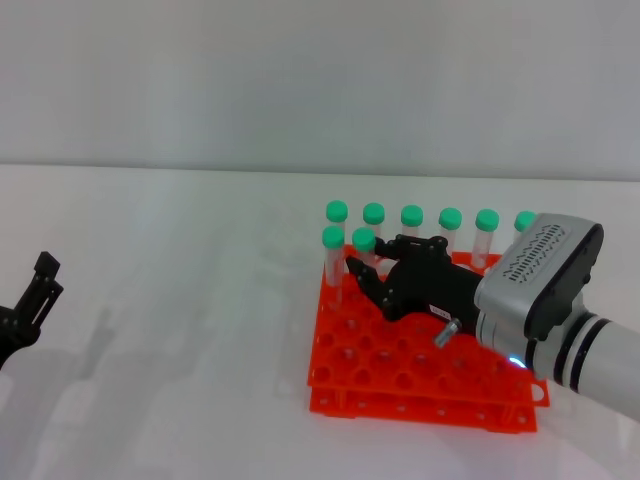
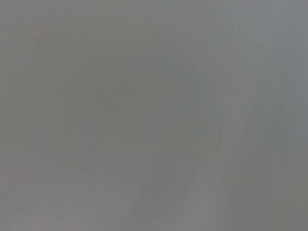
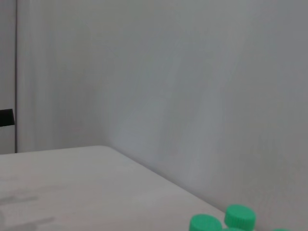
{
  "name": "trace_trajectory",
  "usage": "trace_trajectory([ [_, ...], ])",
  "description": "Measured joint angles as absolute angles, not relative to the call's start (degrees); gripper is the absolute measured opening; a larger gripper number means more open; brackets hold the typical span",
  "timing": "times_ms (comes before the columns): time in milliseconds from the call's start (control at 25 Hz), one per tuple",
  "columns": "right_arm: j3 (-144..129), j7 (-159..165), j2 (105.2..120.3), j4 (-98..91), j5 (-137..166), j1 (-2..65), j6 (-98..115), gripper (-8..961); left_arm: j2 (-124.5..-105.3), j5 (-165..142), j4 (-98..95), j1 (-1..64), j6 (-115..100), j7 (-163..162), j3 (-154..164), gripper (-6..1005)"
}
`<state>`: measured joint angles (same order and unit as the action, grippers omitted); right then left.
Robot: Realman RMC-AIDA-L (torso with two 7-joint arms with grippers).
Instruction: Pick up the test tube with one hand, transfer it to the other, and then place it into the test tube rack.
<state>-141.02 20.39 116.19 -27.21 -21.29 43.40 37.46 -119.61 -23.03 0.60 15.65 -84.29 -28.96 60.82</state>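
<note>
The orange test tube rack (image 1: 400, 375) sits right of centre on the white table. Several green-capped tubes stand upright in it: a back row and two in front. My right gripper (image 1: 368, 256) reaches over the rack from the right. Its fingers (image 1: 352, 265) stand on either side of the front tube with the green cap (image 1: 363, 240), closed on the tube, which stands upright in a hole. The other front tube (image 1: 333, 238) is just to its left. Two green caps (image 3: 239, 216) show in the right wrist view. My left gripper (image 1: 35, 292) is open and empty at the far left.
The white table (image 1: 180, 330) stretches between the left gripper and the rack. A pale wall (image 1: 300, 80) rises behind the table. The left wrist view shows only plain grey.
</note>
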Motion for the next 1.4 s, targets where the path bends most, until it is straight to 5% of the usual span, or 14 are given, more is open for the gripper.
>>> trace_trajectory([
  [160, -140.7, 20.4, 116.19, -27.4, -21.3, 42.9, 38.2, 284, -119.54, -23.0, 0.5, 15.6, -84.3, -29.0, 60.8, 876],
  [560, -138.6, 20.8, 116.15, -28.2, -21.1, 39.2, 44.7, 745, -119.43, -22.1, 0.3, 15.7, -84.3, -29.0, 60.7, 876],
  [1000, -125.4, 18.2, 115.78, -25.8, -20.9, 28.0, 59.4, 769, -119.35, -22.0, 0.2, 17.7, -84.2, -27.7, 60.7, 876],
  [1400, -104.4, 9.9, 116.15, -15.1, -21.4, 27.9, 53.6, 816, -119.36, -21.7, 0.3, 18.6, -83.6, -27.4, 60.7, 876],
])
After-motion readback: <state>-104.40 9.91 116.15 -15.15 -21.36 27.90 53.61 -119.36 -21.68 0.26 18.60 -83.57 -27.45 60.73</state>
